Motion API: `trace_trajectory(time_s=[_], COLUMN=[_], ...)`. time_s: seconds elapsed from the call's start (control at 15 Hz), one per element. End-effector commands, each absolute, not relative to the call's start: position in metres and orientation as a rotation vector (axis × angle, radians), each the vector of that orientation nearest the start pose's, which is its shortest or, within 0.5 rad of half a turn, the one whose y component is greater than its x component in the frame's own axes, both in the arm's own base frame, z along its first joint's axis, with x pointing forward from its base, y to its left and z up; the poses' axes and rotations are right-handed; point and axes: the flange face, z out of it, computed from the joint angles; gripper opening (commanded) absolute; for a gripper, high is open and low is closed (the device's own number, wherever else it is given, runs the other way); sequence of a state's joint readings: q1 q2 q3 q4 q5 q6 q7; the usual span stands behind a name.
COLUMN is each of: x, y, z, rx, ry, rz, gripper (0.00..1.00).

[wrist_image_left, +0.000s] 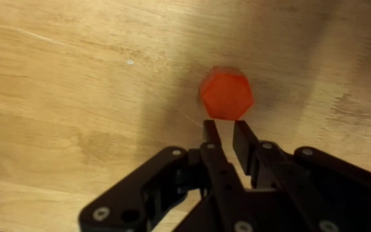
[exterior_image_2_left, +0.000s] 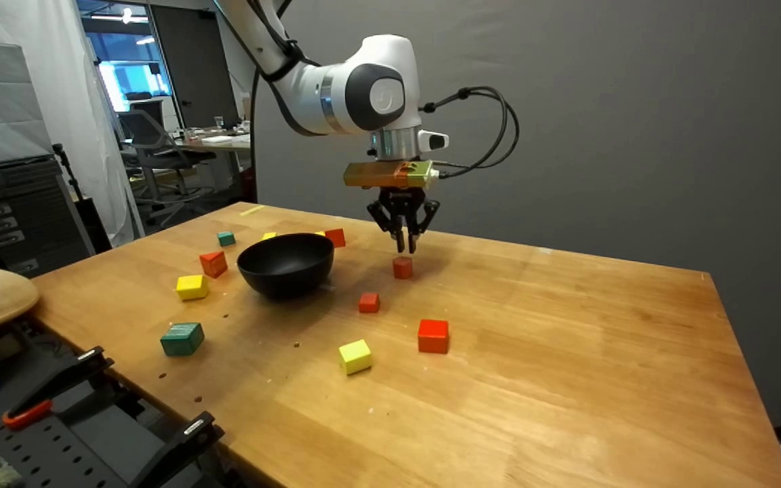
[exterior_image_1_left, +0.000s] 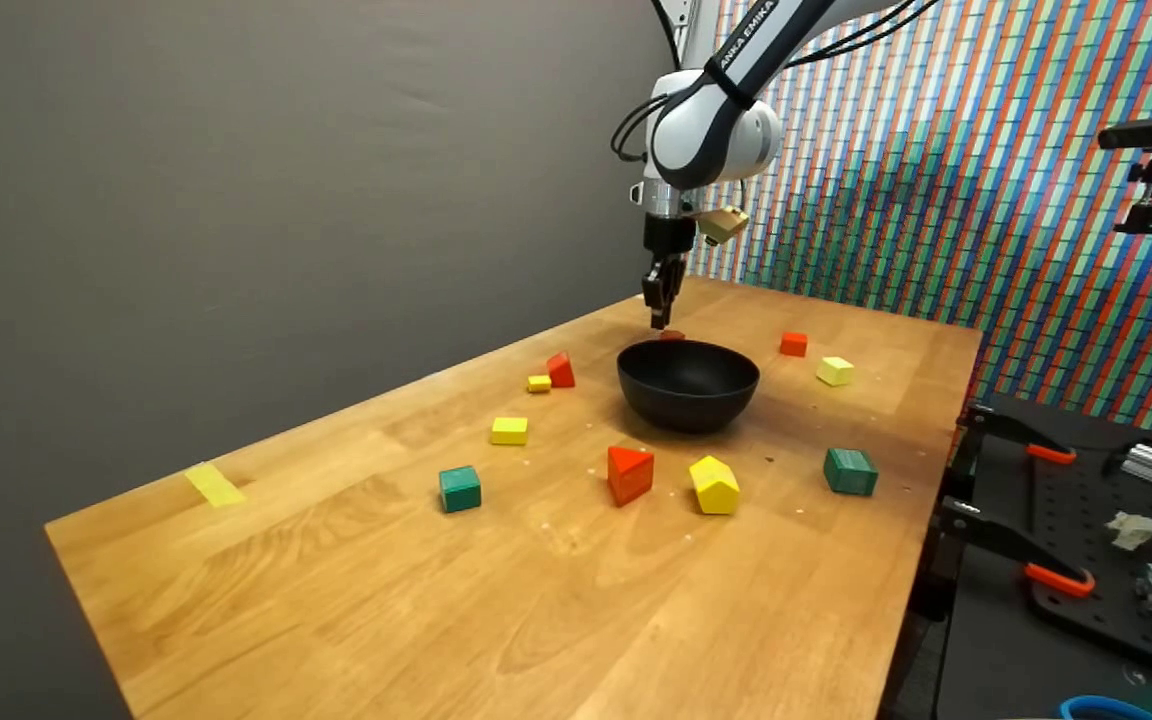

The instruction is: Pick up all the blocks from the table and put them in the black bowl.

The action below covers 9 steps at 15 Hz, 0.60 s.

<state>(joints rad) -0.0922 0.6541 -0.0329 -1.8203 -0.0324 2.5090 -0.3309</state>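
I hold my pincer pointing down just above the red hexagonal block, towards the edge of the bench along the grey backdrop. My fingers stand slightly parted, holding nothing; the gap looks narrower than the block, so I should spread them to straddle two flat sides. The black bowl sits amid other blocks, with a green block near the opposite edge, presumably to keep carries short.

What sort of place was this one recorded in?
Most likely a robotics lab, perhaps inside an office building: a robot arm hangs over the table, clamps show beside it, and an office chair stands in the background.
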Motion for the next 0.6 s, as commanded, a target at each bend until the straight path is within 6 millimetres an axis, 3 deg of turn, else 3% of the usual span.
trace_trajectory(time_s=[0.0,0.07,0.2,0.53], x=[0.625,0.621,0.615,0.616], y=[-0.082,-0.082,-0.081,-0.078], z=[0.214,0.217,0.217,0.19], rx=[-3.195,-3.187,-3.176,-3.158], ry=[-0.325,-0.301,-0.278,-0.281], rz=[-0.073,-0.062,-0.05,0.033], gripper=[0.08,0.34,0.35,0.73])
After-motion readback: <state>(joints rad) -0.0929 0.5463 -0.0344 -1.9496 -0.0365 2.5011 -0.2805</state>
